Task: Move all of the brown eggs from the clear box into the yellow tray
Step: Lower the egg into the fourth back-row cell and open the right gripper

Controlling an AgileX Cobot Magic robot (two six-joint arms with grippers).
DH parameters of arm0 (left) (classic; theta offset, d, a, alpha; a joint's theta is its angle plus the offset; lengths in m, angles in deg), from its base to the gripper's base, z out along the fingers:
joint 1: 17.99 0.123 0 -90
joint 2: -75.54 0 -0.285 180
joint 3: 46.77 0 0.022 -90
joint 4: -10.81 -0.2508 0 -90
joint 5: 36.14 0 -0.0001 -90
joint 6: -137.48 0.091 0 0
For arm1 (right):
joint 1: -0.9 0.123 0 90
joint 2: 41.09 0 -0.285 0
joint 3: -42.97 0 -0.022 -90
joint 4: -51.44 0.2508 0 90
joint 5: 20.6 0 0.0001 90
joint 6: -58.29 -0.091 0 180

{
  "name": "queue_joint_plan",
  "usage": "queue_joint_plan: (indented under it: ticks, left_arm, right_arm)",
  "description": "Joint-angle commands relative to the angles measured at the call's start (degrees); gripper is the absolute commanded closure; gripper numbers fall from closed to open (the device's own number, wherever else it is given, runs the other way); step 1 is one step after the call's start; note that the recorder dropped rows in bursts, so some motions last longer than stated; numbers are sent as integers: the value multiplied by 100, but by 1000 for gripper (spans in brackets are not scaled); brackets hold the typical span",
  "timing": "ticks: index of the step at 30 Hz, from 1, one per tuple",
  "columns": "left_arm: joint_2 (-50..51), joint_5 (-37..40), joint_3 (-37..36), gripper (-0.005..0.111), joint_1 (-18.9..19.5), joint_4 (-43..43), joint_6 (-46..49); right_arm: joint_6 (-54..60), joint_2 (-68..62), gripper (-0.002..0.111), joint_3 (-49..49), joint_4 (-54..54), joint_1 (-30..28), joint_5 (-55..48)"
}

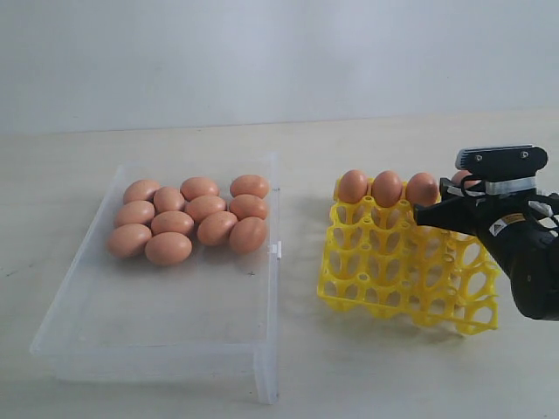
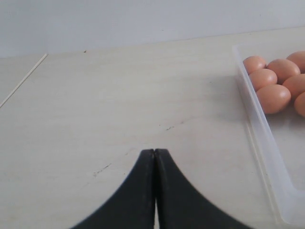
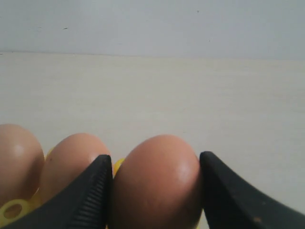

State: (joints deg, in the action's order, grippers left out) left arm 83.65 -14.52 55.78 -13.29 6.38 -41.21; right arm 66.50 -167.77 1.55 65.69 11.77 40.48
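Pinching one brown egg (image 3: 157, 181) at the yellow tray's (image 1: 410, 279) rear corner, right fingers (image 3: 90, 200) contact both sides; left fingers (image 2: 138, 195) pressed together.

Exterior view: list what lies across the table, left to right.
Clear box holding loose brown eggs → its latch tab → yellow tray → right gripper at the tray's right end, closed around the rightmost egg of the far row.
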Motion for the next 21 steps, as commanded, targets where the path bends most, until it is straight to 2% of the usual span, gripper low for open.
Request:
queue_joint_plan:
  ticks: [1, 5, 9, 12, 21]
  left_arm:
    - [-32, -4, 23, 107, -34, 39, -3]
    - [-32, -4, 23, 107, -34, 39, -3]
    - [-32, -4, 23, 107, -34, 39, -3]
    - [-32, -4, 23, 107, -34, 39, -3]
    - [-32, -4, 23, 107, -34, 39, -3]
  right_arm:
    - [11, 14, 101, 18, -40, -32, 108]
    - [11, 14, 86, 7, -40, -32, 108]
    - [11, 14, 66, 7, -40, -32, 95]
    - [-46, 14, 56, 7, -40, -32, 95]
    - [-84, 101, 53, 7, -51, -32, 21]
